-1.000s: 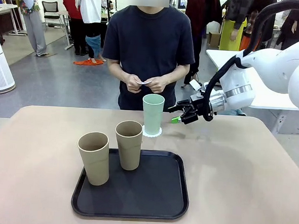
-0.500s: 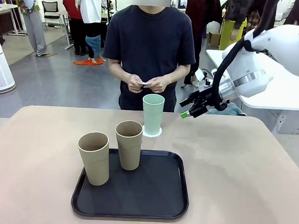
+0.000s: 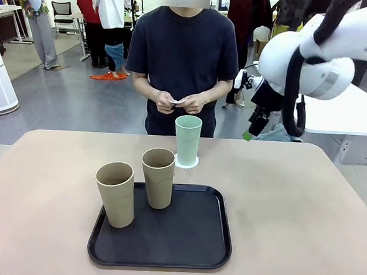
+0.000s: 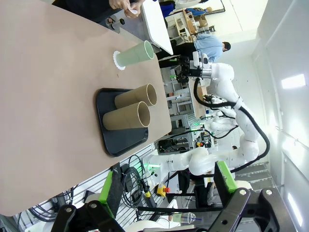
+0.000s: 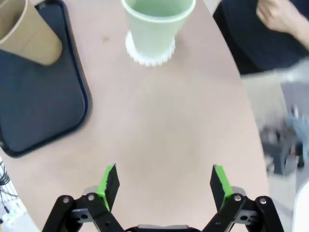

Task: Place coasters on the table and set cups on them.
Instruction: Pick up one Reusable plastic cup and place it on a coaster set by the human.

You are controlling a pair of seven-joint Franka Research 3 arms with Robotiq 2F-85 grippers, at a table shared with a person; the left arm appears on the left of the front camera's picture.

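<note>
Progress stands at roughly one third, judged from the layout. Pale mint cup (image 3: 187, 139) stands upright on one scalloped white coaster (image 3: 186, 162), at twelve o'clock from the black tray (image 3: 164, 248) and just beyond its far rim, on the tan counter (image 3: 291, 206). One tan cup (image 3: 115, 194) at nine o'clock and a second tan cup (image 3: 158, 178) at eleven o'clock of the tray stand upright on it, with no coaster beneath either. At twelve o'clock beyond the counter's edge, a person's hands (image 3: 195, 103) hold a small white piece, possibly another coaster; it is too small to tell. Right tool (image 5: 165, 181) hangs released and empty above bare counter, with the mint cup at twelve o'clock in its wrist view. Left tool (image 4: 166, 186) is likewise released, holding nothing, well apart from the cups. Left to do: two coasters laid on the counter, two tan cups set on them.
</note>
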